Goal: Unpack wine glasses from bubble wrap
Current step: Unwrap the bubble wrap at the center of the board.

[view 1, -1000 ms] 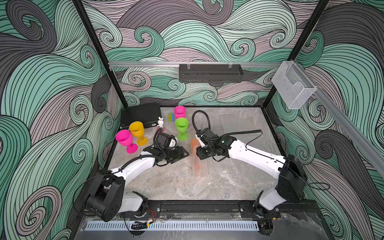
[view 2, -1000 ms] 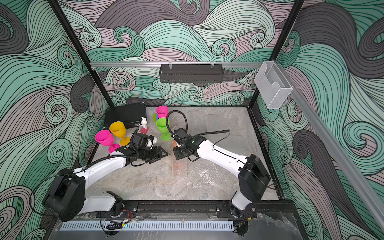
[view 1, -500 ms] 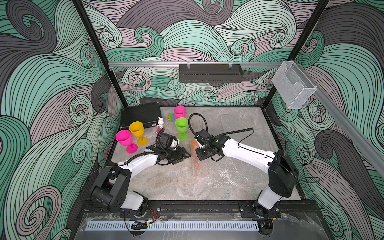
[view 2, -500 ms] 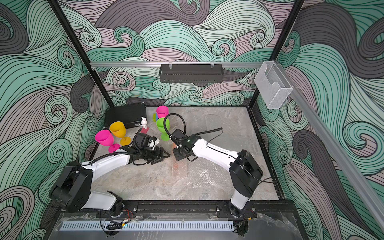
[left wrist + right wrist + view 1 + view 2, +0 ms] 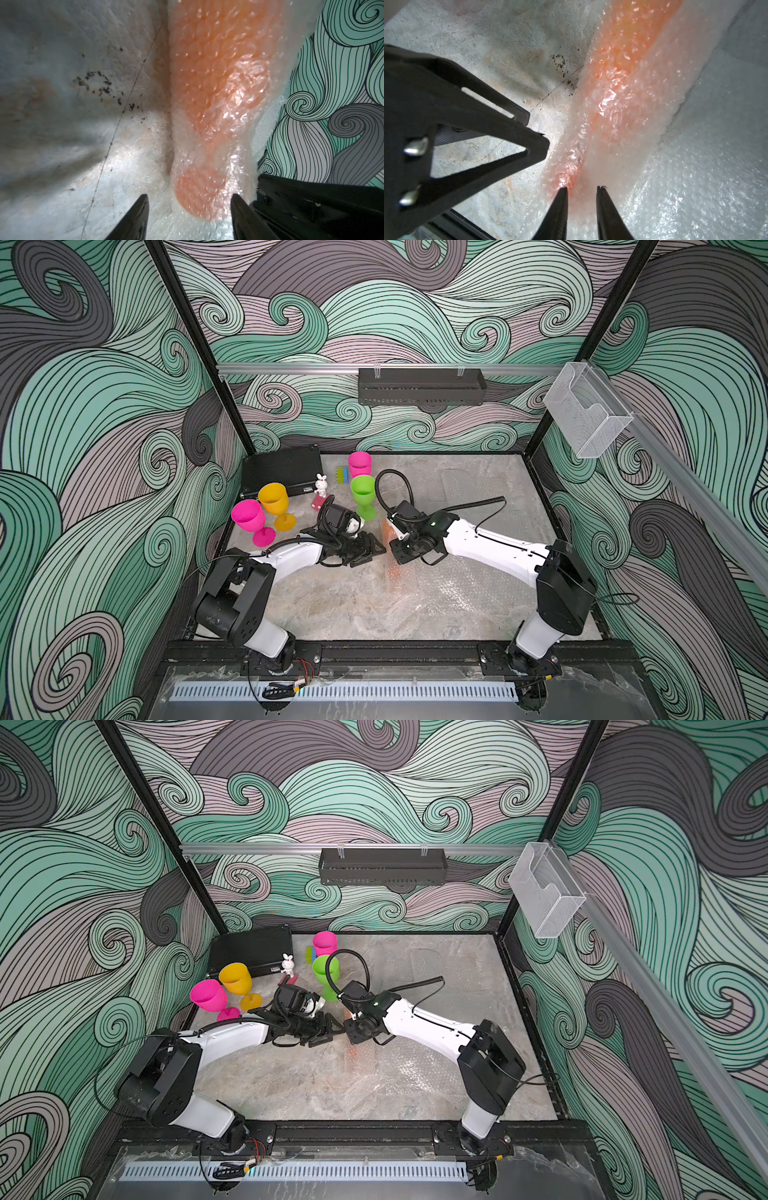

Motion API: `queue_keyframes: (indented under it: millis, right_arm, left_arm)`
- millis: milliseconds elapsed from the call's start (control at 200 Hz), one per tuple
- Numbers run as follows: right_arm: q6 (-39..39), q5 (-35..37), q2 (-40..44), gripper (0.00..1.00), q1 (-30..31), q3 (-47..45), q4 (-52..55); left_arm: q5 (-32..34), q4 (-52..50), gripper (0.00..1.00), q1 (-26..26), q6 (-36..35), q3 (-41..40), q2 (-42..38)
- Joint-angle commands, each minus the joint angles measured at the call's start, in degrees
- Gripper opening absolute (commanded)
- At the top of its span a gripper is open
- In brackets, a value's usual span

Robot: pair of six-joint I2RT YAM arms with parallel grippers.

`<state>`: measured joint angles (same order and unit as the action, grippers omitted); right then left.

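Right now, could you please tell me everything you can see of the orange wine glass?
The orange wine glass is a stemmed goblet, seen as a blurred shape through the bubble wrap around it. It lies on its side on the table, bowl, stem and round foot in line. The open left gripper straddles its wrapped foot; the right gripper has wrap between narrow jaws.

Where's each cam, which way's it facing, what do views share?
Top views: high at the front, looking down over the table; left arm and right arm show whole.
Left wrist: on the left arm, looking past the left gripper at bubble wrap around the orange goblet.
Right wrist: on the right arm, past the right gripper along that roll; left gripper's finger shows.
Both wrists share: wrapped goblet, speckled table patch.
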<state>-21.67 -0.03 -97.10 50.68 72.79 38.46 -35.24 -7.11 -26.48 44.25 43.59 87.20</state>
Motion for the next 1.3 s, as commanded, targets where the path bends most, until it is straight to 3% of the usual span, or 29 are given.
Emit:
queue_keyframes:
  millis: [0, 155, 455, 711, 1016, 1296]
  right_arm:
    - [-0.4, 0.3, 1.2, 0.18, 0.3, -1.1, 0.4]
    - [-0.5, 0.6, 1.9, 0.09, 0.2, -1.7, 0.4]
    - [-1.1, -0.2, 4.1, 0.04, -0.5, -3.8, -1.1]
    - [-1.8, -2.0, 5.5, 0.03, -1.5, -5.0, -2.5]
    - [-1.4, -3.3, 5.4, 0.10, -1.7, -4.7, -2.6]
    - [-0.9, -2.1, 5.7, 0.29, -1.7, -3.5, -3.1]
  left_arm:
    - [-1.2, 1.4, 0.61, -1.0, 0.3, 3.0, 1.5]
    - [-1.4, 1.3, 0.62, -1.7, 0.1, 4.0, 2.9]
    - [-1.0, 0.7, 0.61, -3.4, -1.0, 6.7, 7.0]
    - [-2.1, 1.0, 0.39, -4.0, -1.2, 7.7, 8.2]
    - [-1.7, 0.5, 0.10, -4.3, -0.9, 8.4, 6.0]
    - [0.3, -2.5, 0.05, -4.9, -1.9, 9.9, 4.3]
